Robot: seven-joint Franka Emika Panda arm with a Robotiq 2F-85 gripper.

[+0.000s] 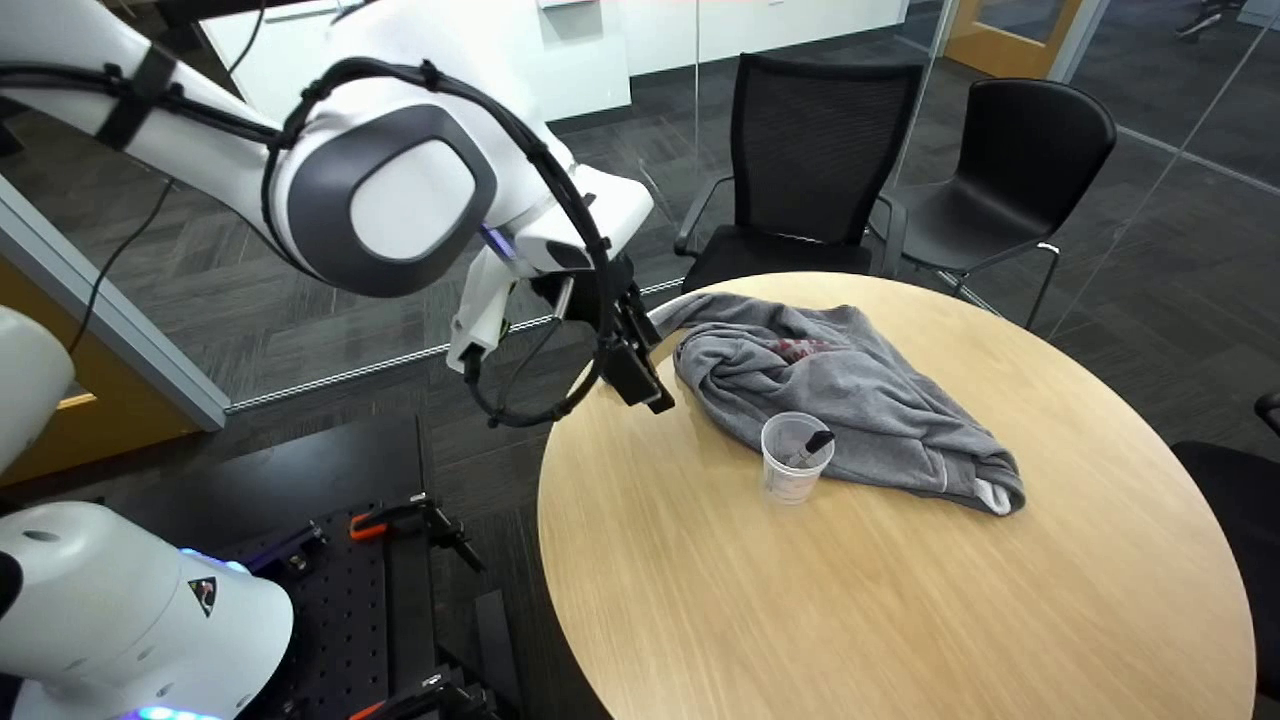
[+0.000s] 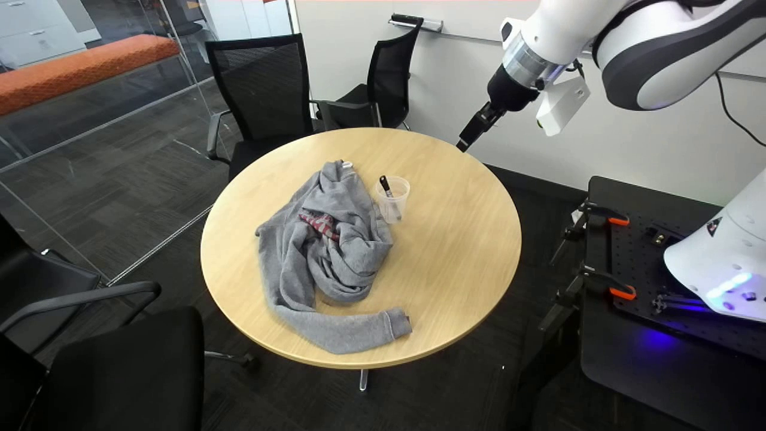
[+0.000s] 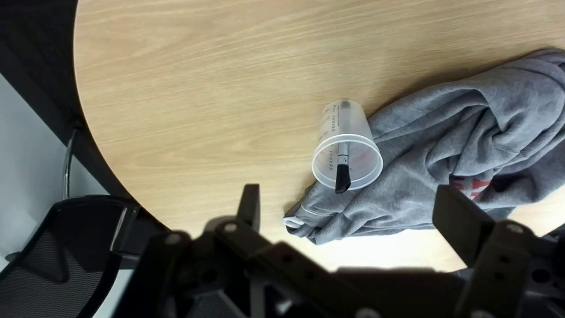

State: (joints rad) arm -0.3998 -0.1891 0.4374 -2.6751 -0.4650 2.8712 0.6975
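Note:
My gripper (image 3: 348, 192) stands open with nothing between its fingers. In both exterior views the gripper (image 1: 640, 385) (image 2: 462, 145) hangs at the edge of the round wooden table (image 1: 700, 580), apart from everything on it. A clear plastic cup (image 3: 327, 126) (image 1: 788, 485) stands upright on the tabletop. Leaning inside it is a slim stick (image 3: 343, 176) (image 2: 385, 184) with a black upper end, perhaps a marker or brush. Beside the cup (image 2: 392, 211) lies a crumpled grey sweatshirt (image 2: 353, 263) (image 1: 880, 410) with a red-and-white patch (image 3: 474, 183); one finger overlaps the sweatshirt in the wrist view.
Black chairs (image 1: 825, 150) (image 2: 260, 90) stand around the table. The robot's base (image 2: 727, 257) is on a black bench (image 2: 652, 359) with orange-tipped clamps (image 2: 622, 292) on its edge. A glass wall and a white wall (image 2: 455, 78) border the area.

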